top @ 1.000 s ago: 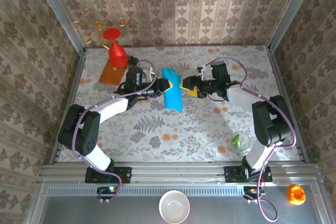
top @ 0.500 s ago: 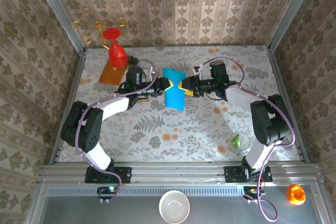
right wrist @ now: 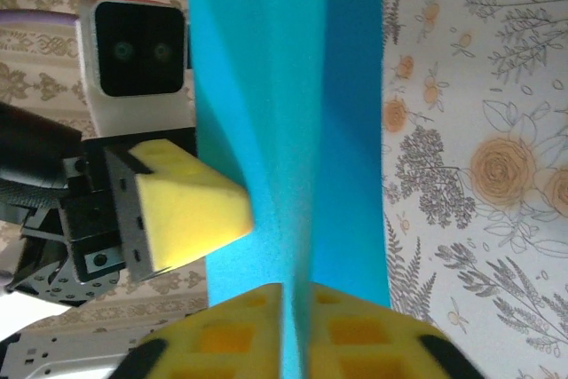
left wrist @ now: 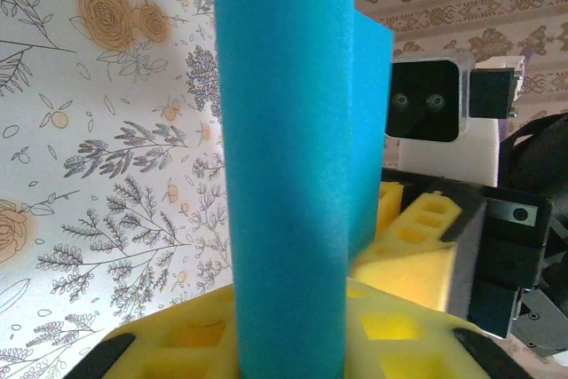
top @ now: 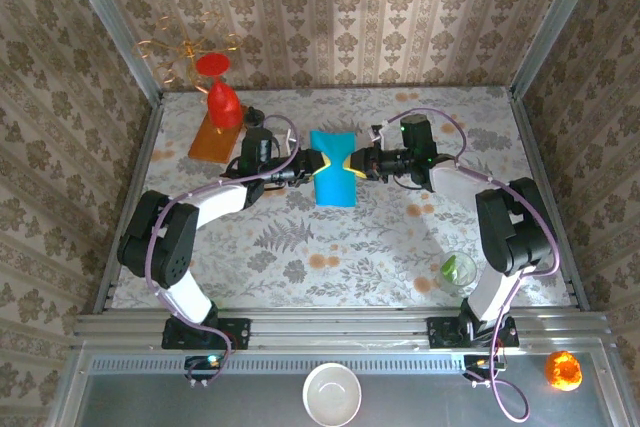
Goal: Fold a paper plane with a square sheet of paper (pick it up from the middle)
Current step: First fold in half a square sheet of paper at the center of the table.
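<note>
The square sheet of paper (top: 332, 172) is teal-blue and folded over on itself, raised above the table's middle and pinched at its waist from both sides. My left gripper (top: 313, 162) is shut on its left edge. In the left wrist view the sheet (left wrist: 288, 148) rises as a tall band from between the yellow fingers (left wrist: 390, 335) of my left gripper (left wrist: 288, 348). My right gripper (top: 351, 162) is shut on the right edge. In the right wrist view the sheet (right wrist: 284, 95) stands in my right gripper (right wrist: 297, 330), with a left finger (right wrist: 186, 206) just beyond it. The paper plane is out of view.
A red cone-shaped vase (top: 223, 100) stands on an orange board (top: 210, 139) at the back left, with gold wire (top: 185, 47) behind it. A glass with something green (top: 458, 270) sits front right. A white bowl (top: 332, 393) and an orange ball (top: 562, 370) lie below the table's edge.
The right gripper shut on the sheet's right edge. The sheet now stands straighter, pinched at both sides. The left gripper kept its hold.
</note>
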Available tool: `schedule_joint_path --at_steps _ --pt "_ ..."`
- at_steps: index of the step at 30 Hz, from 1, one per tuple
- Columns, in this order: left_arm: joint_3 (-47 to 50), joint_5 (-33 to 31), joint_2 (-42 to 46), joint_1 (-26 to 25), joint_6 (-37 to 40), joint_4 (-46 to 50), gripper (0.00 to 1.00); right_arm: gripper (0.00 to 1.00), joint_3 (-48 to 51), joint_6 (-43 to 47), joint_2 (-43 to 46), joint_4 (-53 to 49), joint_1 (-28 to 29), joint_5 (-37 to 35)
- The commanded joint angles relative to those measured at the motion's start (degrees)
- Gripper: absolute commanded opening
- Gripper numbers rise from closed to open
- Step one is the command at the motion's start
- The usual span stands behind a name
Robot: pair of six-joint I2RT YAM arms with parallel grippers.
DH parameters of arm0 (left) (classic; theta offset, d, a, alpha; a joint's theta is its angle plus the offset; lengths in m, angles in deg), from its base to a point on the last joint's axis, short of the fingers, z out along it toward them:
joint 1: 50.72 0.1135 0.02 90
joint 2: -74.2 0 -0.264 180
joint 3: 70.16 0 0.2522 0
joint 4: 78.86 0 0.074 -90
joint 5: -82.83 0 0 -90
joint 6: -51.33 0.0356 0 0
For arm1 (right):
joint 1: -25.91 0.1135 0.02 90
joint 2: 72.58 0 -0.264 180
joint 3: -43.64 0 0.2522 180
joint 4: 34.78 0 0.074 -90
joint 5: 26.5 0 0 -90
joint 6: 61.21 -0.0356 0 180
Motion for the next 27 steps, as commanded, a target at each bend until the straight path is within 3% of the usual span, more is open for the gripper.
schedule_joint_path --at_steps 1,6,17,18,23,27 --pt "0.5 -0.1 -0.1 0.4 -0.5 -1.0 0.29 0.08 -2.3 2.0 -0.8 -5.4 -0.2 -3.0" --pt "2.7 -3.9 1.7 3.8 1.5 2.0 0.55 0.01 -2.9 4.8 1.8 -11.2 -1.9 -6.7" --pt "9.1 -12.1 9.3 9.5 7.9 11.3 0.86 0.0 -13.0 17.8 8.8 -40.1 -6.0 -14.7" --pt "8.9 -12.4 9.8 9.6 8.8 12.8 0.98 0.0 -14.1 17.0 8.5 -41.2 -5.9 -15.2" --pt "9.5 -12.0 10.0 9.5 9.3 13.0 1.0 0.0 -18.4 12.9 3.4 -46.1 -3.1 -16.1" --pt "9.5 -11.1 8.8 8.5 9.0 11.8 0.99 0.01 -14.7 6.6 -0.2 -33.6 0.1 -11.3"
